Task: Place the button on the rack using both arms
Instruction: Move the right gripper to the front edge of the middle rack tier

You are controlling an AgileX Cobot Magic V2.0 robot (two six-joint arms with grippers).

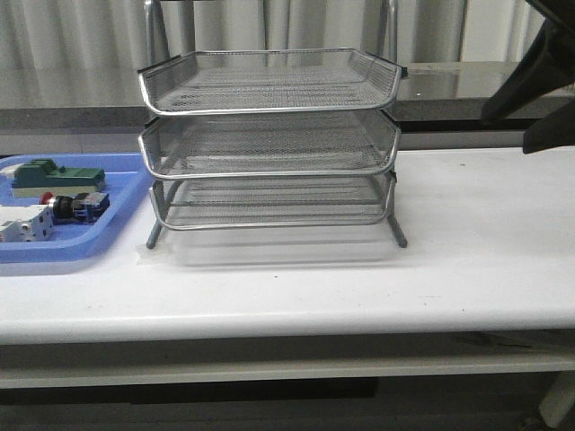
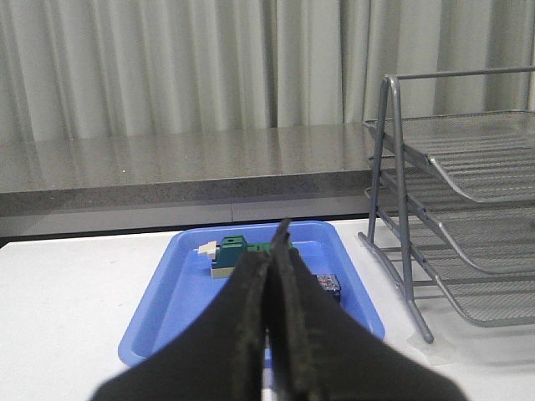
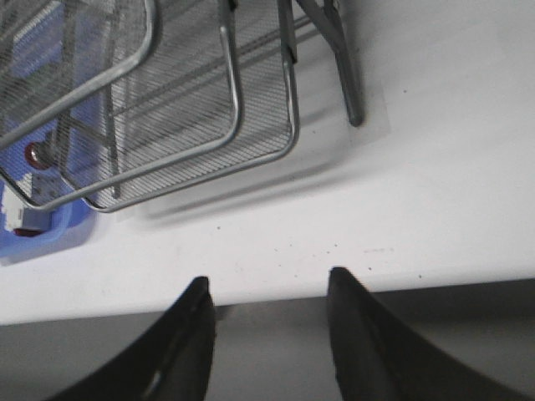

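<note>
The button (image 1: 74, 208) lies on its side in the blue tray (image 1: 117, 224) at the table's left: black body, bluish end toward the rack. Its bluish end (image 2: 328, 285) shows beside my left fingers; its red cap (image 3: 33, 154) shows through the mesh in the right wrist view. The silver three-tier rack (image 1: 269, 144) stands mid-table, its trays bare; it also shows in the left wrist view (image 2: 468, 209) and the right wrist view (image 3: 209, 100). My left gripper (image 2: 280, 230) is shut and empty, raised in front of the tray. My right gripper (image 3: 267, 280) is open and empty, high over the table's front edge; part of that arm (image 1: 539, 81) shows at the upper right.
A green block (image 1: 54, 175) and a white block (image 1: 22, 224) lie in the blue tray with the button. A grey ledge (image 1: 485, 90) and curtains run behind the table. White tabletop (image 1: 485, 224) stretches to the right of the rack.
</note>
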